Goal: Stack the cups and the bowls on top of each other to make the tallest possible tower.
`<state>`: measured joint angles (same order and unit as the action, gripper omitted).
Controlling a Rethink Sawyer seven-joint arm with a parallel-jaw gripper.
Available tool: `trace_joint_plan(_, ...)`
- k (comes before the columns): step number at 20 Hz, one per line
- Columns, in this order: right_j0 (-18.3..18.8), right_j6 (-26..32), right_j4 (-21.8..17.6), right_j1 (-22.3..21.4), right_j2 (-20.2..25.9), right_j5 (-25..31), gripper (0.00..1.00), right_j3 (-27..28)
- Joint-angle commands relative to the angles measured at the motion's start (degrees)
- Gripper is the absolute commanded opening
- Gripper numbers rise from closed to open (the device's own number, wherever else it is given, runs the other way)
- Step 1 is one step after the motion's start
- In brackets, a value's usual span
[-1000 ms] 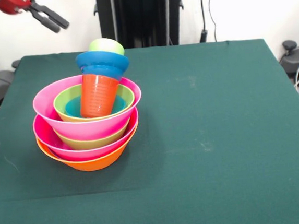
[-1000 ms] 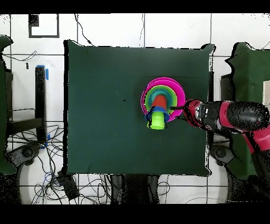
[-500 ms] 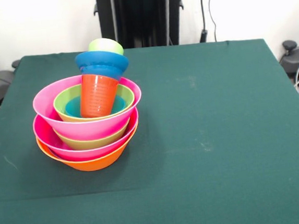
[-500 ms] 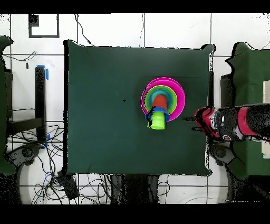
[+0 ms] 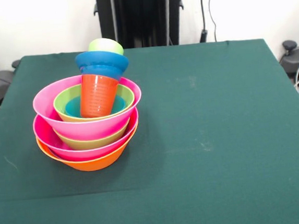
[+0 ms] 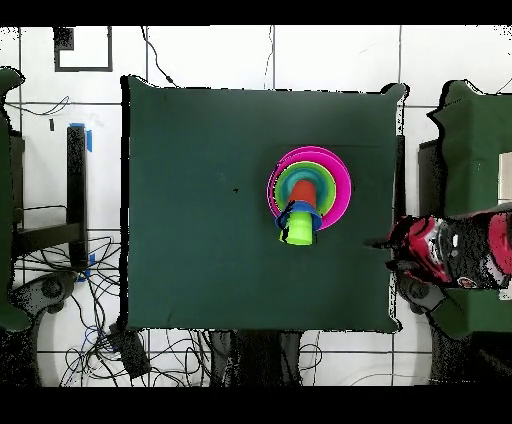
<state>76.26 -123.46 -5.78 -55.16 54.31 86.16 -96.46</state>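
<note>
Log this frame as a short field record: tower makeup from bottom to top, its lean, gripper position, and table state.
tower base: orange bowl on the green table
above it: pink bowl, green bowl, pink bowl, green bowl, light blue bowl inside
upper part: orange-red cup, rim up, then dark blue bowl, light green cup on top
lean: the upper part tilts away from the camera
gripper: off the table edge, beside the tower, holding nothing visible; open or shut unclear

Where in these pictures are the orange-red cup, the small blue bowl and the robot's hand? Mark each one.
orange-red cup [image 5: 99, 95], front view, on its ribbed side wall.
small blue bowl [image 5: 102, 63], front view, on its outer wall.
hand [image 6: 385, 243], overhead view, at its tip beside the table's edge.
</note>
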Motion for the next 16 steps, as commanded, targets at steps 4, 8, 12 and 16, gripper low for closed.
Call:
trace_joint_plan(4, -3.82, 8.36, -4.67, -14.95, 0.68, 1.00, 1.00, 3.30)
trace_joint_plan(8, -5.04, 8.79, -3.89, -19.53, 0.57, 0.92, 1.00, 2.30)
trace_joint_plan(12, -6.64, 8.72, -2.68, -22.84, 0.35, -0.91, 1.00, 0.59)
trace_joint_plan(16, -7.79, 9.97, 0.59, -26.76, 0.06, -2.33, 1.00, -2.63)
